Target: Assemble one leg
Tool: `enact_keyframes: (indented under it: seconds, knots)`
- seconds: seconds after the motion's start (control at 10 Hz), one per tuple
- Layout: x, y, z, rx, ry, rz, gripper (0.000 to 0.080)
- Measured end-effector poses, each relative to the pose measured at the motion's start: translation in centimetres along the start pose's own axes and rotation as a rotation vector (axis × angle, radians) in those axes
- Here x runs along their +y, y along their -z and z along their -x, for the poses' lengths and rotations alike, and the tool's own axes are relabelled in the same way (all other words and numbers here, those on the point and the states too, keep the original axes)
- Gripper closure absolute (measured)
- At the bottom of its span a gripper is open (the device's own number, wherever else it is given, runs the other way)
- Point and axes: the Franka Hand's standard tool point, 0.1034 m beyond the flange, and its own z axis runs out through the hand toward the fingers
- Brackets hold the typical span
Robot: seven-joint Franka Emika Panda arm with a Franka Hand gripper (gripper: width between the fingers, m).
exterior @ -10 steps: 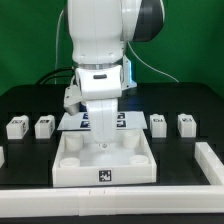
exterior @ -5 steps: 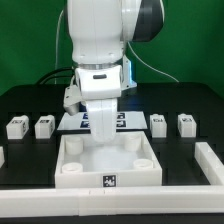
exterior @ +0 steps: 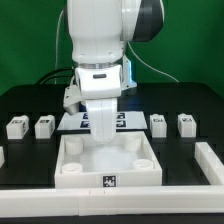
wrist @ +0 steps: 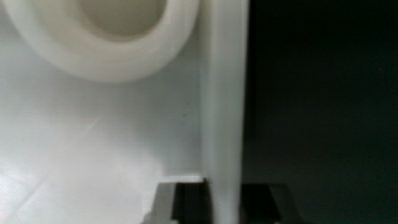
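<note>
Four legs, small white tagged blocks, stand in a row on the black table: two on the exterior view's left point(exterior: 16, 127) point(exterior: 44, 126) and two on its right point(exterior: 158, 123) point(exterior: 186, 123). None is held. The large white square tray-like piece point(exterior: 108, 168) with round corner sockets lies in front. My gripper point(exterior: 103, 140) is down at its far wall. In the wrist view the dark fingers point(wrist: 187, 203) flank that thin white wall point(wrist: 224, 120), with my gripper point(wrist: 226, 205) shut on it; a round socket point(wrist: 116, 40) shows beside it.
The marker board point(exterior: 72, 122) lies behind the gripper between the leg pairs. A white rail point(exterior: 212, 162) runs along the exterior view's right, and another white piece point(exterior: 2, 155) sits at the left edge. Cables hang behind the arm.
The tray-like piece has shifted slightly toward the camera and to the exterior view's right over the last second. The arm and the legs have hardly moved.
</note>
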Motion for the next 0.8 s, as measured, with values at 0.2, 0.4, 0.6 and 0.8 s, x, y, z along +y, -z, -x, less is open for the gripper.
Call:
enact_keyframes:
  seconds: [0.2, 0.4, 0.6, 0.8]
  knots:
    - [0.3, 0.1, -0.3, 0.001, -0.031, 0.003, 0.0735]
    - [2.6, 0.2, -2.7, 0.011, -0.083, 0.025, 0.0735]
    - [4.1, 0.2, -4.6, 0.019, -0.096, 0.035, 0.0735]
    - [4.3, 0.3, -6.4, 0.021, -0.079, 0.012, 0.0735]
